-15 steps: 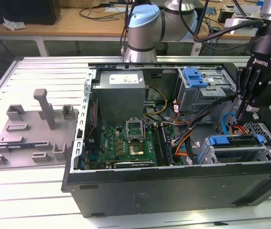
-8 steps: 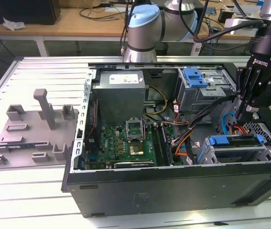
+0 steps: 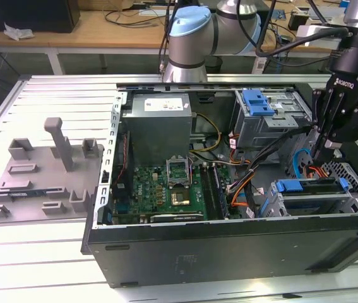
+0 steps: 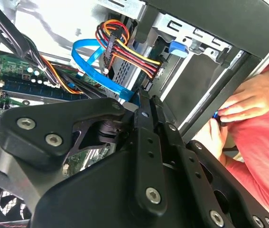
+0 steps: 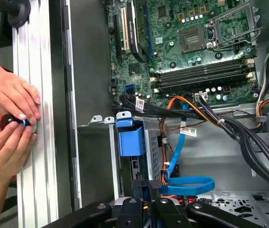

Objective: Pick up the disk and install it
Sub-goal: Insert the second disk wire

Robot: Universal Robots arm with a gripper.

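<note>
Slatted aluminium tabletop carries an open black desktop computer case lying on its side. Nearest inside it, the disk, a flat silver hard drive framed by a blue plastic rail, sits in the lower metal drive cage, apparently already slid home. Just above and behind it hangs the black gripper, its fingertips closed on what seems to be something thin. The step in hand looks like the end of installation, seating the drive. Any further push would call for a straight line clear of the blue ribbon cable. Farther back stands the upper cage's blue latch piece. The first wrist view adds a person's hands at the table edge beside the case, and the green motherboard.
</note>
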